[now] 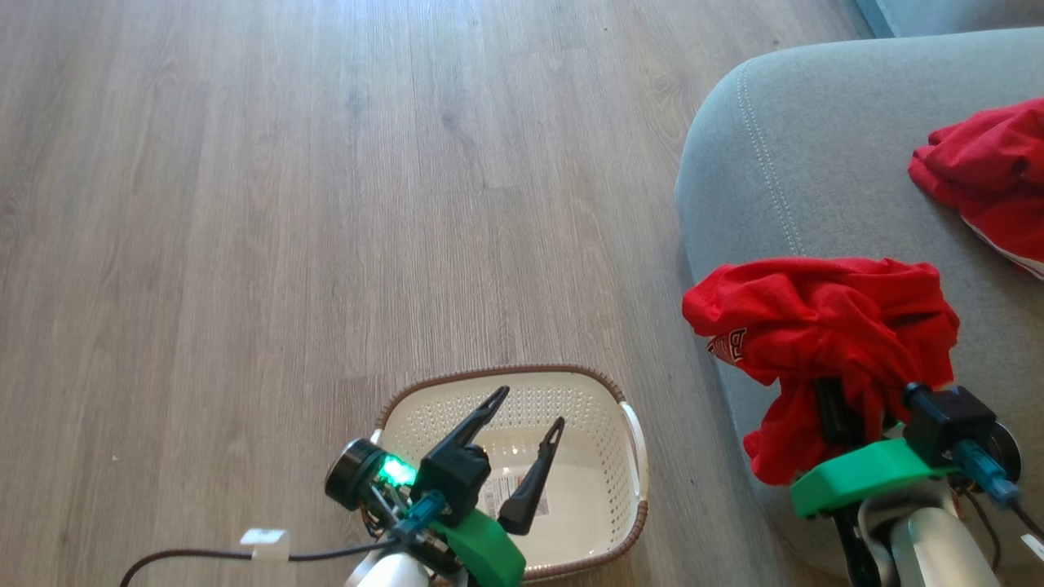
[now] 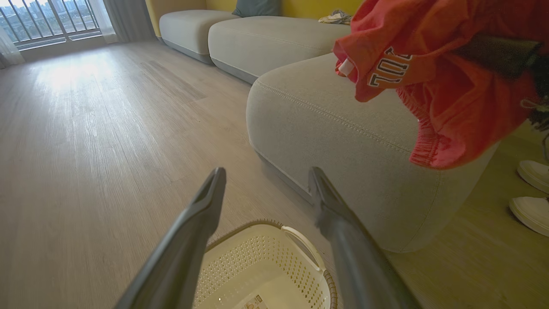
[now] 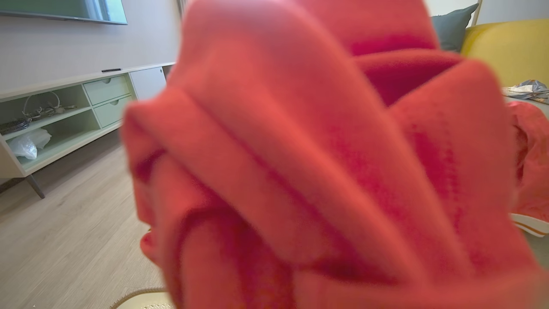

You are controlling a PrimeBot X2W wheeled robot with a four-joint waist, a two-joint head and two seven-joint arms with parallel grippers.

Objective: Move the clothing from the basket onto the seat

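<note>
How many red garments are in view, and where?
2. The printed garment hangs bunched in the shut right claw over the corner of the seat. The second garment lies on the seat, farther right. The basket looks empty, though the left claw covers part.

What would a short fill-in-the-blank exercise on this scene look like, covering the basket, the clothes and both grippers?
1. The left gripper hovers above the basket with its jaws ____.
2. The right gripper is shut on a lettered garment coloured ____.
3. A second garment lies ____ the seat.

Missing words: open; red; on.
</note>
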